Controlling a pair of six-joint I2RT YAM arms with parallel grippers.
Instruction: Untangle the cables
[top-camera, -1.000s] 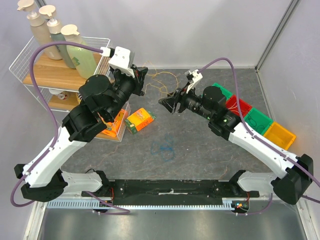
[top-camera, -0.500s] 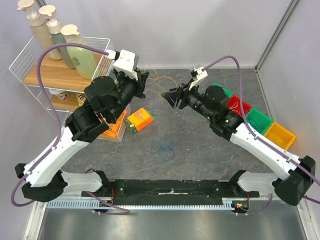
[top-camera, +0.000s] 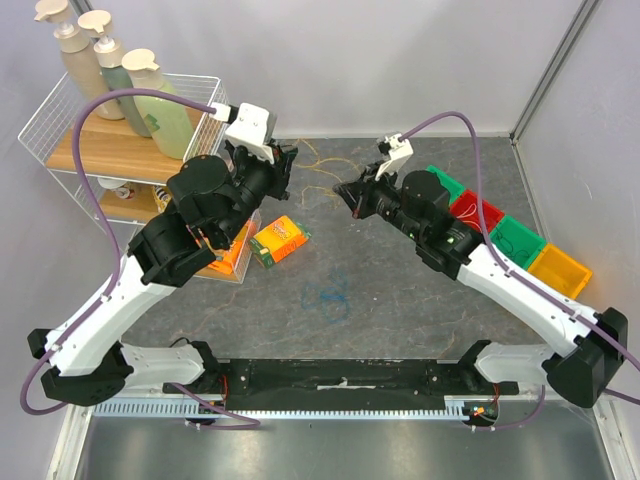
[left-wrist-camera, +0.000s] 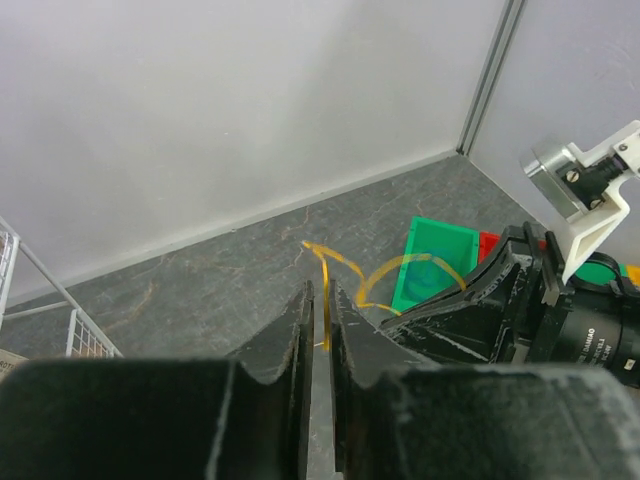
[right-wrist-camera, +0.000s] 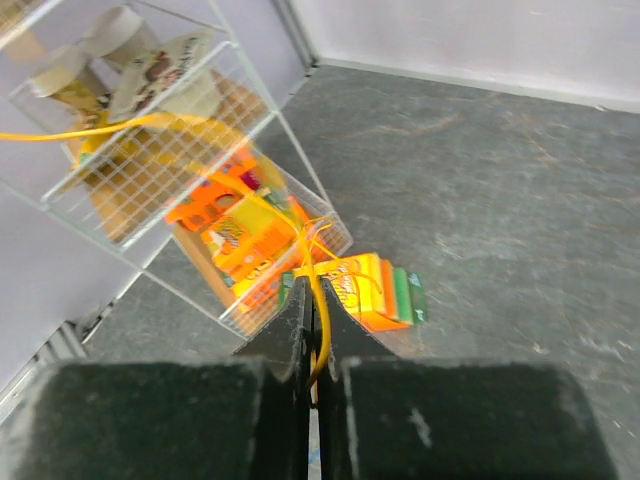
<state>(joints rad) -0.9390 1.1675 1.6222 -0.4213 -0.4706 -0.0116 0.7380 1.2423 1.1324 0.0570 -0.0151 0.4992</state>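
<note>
The cables (top-camera: 318, 166) are thin yellow strands looping over the dark table at the back, between my two grippers. In the left wrist view a yellow cable (left-wrist-camera: 348, 266) runs down into the narrow gap of my left gripper (left-wrist-camera: 320, 292), whose jaws stand slightly apart, wider than the strand. My right gripper (right-wrist-camera: 312, 288) is shut on a yellow cable (right-wrist-camera: 240, 200) that arcs off toward the wire rack. From above, the left gripper (top-camera: 287, 170) and right gripper (top-camera: 348, 192) face each other closely.
A white wire rack (top-camera: 60, 130) with pump bottles (top-camera: 160, 110) stands at the back left. An orange snack box (top-camera: 280, 238) lies beside the rack's foot. Coloured bins (top-camera: 500, 235) line the right side. A blue scribble (top-camera: 328, 300) marks mid-table.
My right gripper has gone from wide open to shut on a yellow cable and shifted slightly back. The left jaws have parted a little from shut.
</note>
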